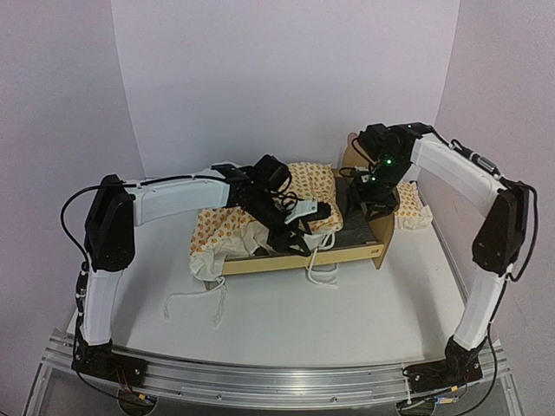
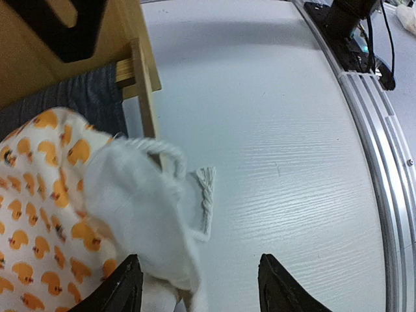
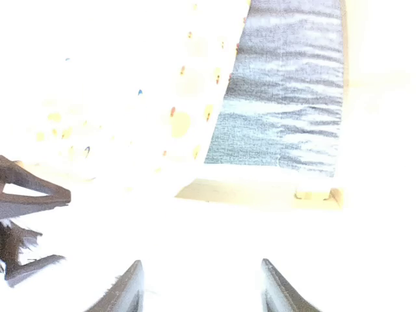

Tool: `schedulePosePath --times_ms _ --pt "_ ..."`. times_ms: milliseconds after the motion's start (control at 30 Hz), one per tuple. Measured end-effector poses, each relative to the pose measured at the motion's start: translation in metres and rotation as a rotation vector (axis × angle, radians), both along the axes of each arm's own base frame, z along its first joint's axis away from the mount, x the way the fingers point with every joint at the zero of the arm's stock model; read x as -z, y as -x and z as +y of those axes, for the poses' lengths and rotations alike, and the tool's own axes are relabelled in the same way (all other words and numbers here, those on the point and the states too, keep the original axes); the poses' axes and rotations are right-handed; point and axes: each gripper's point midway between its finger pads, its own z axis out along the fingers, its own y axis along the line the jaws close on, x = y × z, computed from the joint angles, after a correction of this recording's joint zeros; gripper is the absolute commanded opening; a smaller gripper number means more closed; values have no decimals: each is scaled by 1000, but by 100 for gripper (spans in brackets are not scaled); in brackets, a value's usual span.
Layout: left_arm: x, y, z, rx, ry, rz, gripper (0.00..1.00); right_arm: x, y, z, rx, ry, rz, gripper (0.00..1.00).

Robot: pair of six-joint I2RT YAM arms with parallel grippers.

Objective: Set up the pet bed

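Left fingers [image 2: 127,286] and right fingers [image 3: 130,286] both spread wide, orange-patterned cushion [image 1: 224,227] half inside pet bed [image 1: 347,254], grey base [image 3: 286,97] partly bare.

Matt plywood pet bed [image 1: 347,255], grey woven base [image 3: 286,97], perhaps cotton cushion [image 2: 39,195]

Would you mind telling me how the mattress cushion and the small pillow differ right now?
The mattress cushion is much larger than the small pillow. The cushion lies crumpled across the pet bed, spilling over one end; the pillow lies outside the bed, on the table. Both share an orange print with white trim.
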Motion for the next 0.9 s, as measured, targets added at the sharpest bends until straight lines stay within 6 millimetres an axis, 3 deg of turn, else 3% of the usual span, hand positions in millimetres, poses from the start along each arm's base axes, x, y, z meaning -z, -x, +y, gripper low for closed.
schedulePosePath --times_ms 100,167,300,367,433,567,633,733,767,900 --pt "10 13 -12 22 -34 -10 68 -9 18 -2 -12 -50 -83 60" --pt "25 17 -14 21 -74 -8 68 -17 40 3 -53 -117 -149 58" --pt "43 10 -11 -9 -132 -34 67 -18 88 15 -183 -262 -305 55" --pt "51 3 -7 -36 -169 -57 66 -3 104 21 -244 -338 -389 54" --pt "62 -2 -3 -57 -205 -75 66 25 117 19 -268 -377 -434 51" --pt "89 -6 11 -79 -288 -101 62 72 125 15 -276 -386 -456 52" --pt "94 -8 12 -81 -301 -112 46 77 120 21 -293 -393 -474 53" --pt "94 -8 13 -86 -307 -119 6 72 108 34 -327 -419 -551 53" --pt "95 -8 13 -88 -308 -121 1 72 105 38 -343 -424 -581 53" --pt "92 -16 20 -184 -324 -29 0 88 96 43 -408 -386 -637 52"
